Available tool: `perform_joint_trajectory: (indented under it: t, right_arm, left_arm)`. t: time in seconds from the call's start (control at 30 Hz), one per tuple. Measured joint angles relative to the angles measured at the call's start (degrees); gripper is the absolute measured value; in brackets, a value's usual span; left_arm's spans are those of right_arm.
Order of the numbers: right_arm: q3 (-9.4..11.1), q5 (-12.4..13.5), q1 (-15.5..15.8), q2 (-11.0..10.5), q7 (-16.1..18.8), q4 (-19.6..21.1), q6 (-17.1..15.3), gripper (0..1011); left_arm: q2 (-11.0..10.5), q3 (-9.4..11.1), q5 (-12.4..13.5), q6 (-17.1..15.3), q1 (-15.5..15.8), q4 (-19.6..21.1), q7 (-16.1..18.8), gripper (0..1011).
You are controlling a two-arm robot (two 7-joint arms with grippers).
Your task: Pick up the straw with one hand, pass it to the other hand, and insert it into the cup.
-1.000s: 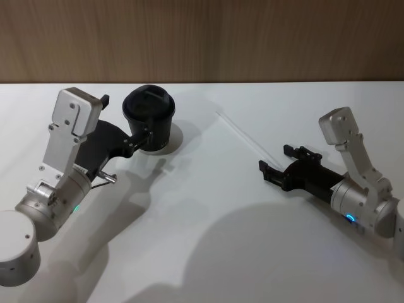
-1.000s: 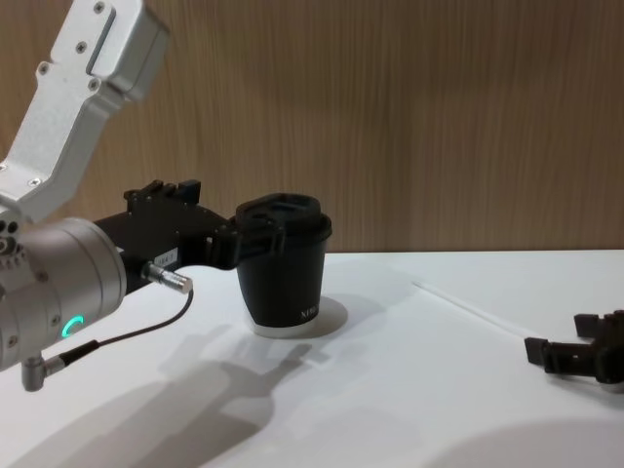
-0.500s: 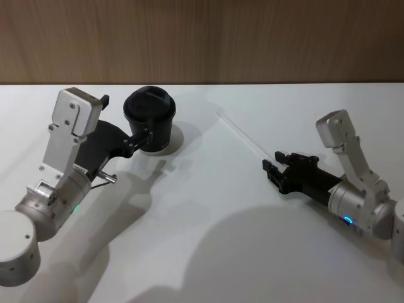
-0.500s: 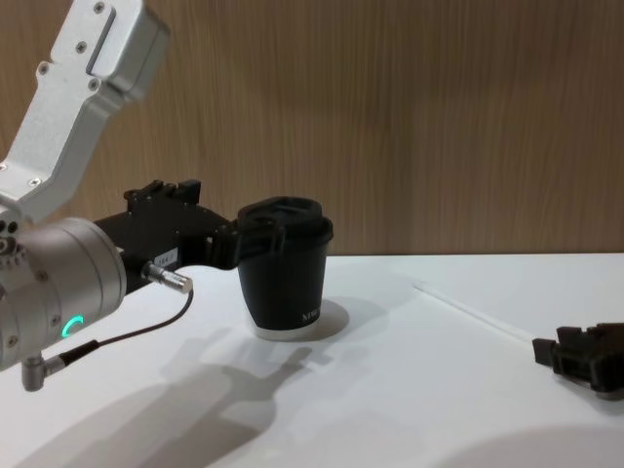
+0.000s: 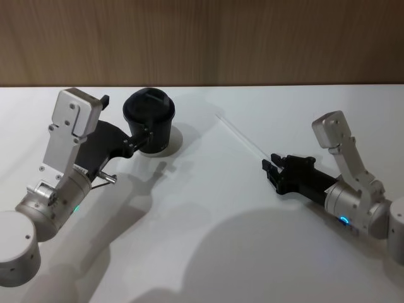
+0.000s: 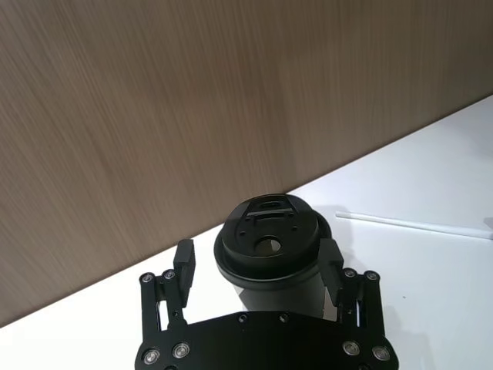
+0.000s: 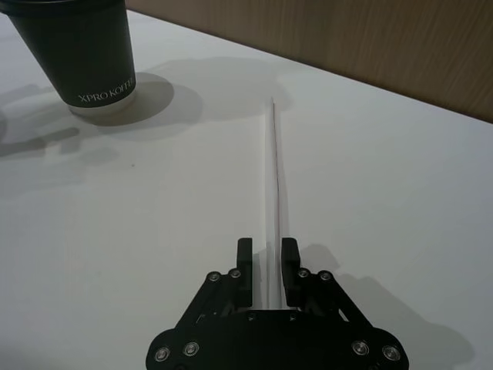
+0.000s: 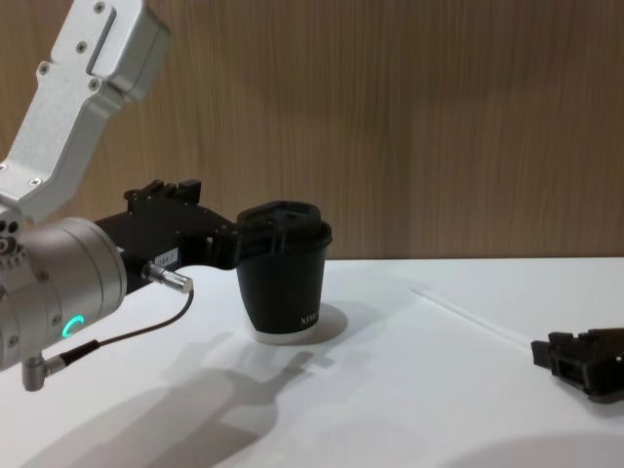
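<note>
The right hand (image 7: 267, 254) has been lowered and narrowed over the last second. The straw (image 7: 273, 169), flat on the desk (image 5: 208, 208) and running toward 11 o'clock, is now straddled, seemingly not yet pinched, so a grasp looks imminent. The cup (image 5: 149, 120), at 10 o'clock, is bracketed by the open left hand (image 6: 258, 248).

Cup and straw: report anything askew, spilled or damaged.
Nothing stands out. Cup stands lidded, unspilled, left hand at it; straw lies straight on the table, one end between the right hand's open fingers.
</note>
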State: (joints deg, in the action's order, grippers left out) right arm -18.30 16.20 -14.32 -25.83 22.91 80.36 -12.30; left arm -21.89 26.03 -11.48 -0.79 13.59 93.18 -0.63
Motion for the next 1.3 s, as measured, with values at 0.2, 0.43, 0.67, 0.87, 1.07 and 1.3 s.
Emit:
perform_joint_trajectory:
  t: [0.2,0.43,0.67,0.87,1.07,1.3]
  right_arm:
    - [0.0,-0.1,0.0,0.3,-0.2,-0.1,0.0,197]
    - [0.4,-0.2,0.0,0.6,-0.5,-0.1,0.0,153]
    - [1.0,-0.1,0.2,0.6,-0.8,0.4,0.3,83]
    - [1.9,0.5,0.5,0.3,-1.1,1.3,0.7,42]
    - [3.1,1.7,0.5,0.1,-1.2,3.4,1.6,19]
    - [4.5,3.3,0.5,-0.3,-1.1,6.1,2.5,4]
  left_arm:
    - [0.0,0.0,0.0,0.0,0.0,0.0,0.0,1000]
    - [0.0,0.0,0.0,0.0,0.0,0.0,0.0,1000]
    - [0.0,0.0,0.0,0.0,0.0,0.0,0.0,1000]
    - [0.0,0.0,0.0,0.0,0.0,0.0,0.0,1000]
    - [0.0,0.0,0.0,0.0,0.0,0.0,0.0,1000]
    - [0.0,0.0,0.0,0.0,0.0,0.0,0.0,1000]
